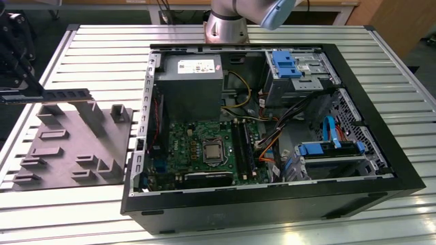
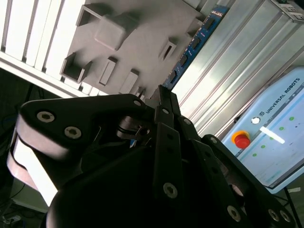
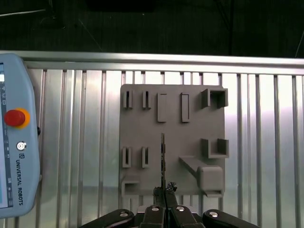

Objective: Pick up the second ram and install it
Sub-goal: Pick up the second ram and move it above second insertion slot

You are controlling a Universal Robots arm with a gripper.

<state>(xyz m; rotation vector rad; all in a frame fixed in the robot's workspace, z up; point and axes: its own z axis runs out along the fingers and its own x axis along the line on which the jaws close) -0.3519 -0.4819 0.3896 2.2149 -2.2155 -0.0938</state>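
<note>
In the exterior view my gripper (image 1: 15, 93) hangs at the far left above the grey holder tray (image 1: 68, 153). It is shut on the second ram (image 1: 58, 95), a thin dark stick held level and lifted off the tray, pointing toward the computer case. The first wrist view has the ram (image 3: 163, 156) edge-on, a thin dark line running out from my gripper (image 3: 165, 190) over the tray (image 3: 190, 118). The second wrist view catches the stick (image 2: 192, 45) with its chips beyond my gripper (image 2: 159, 97). The motherboard's memory slots (image 1: 243, 148) lie inside the open case.
The open computer case (image 1: 272, 204) lies on the slatted aluminium table (image 1: 102, 46), with a power supply (image 1: 189, 81), drive cages and cables inside. A teach pendant (image 3: 14, 137) with a red stop button lies on the table next to the tray. The arm's base (image 1: 225, 23) stands behind the case.
</note>
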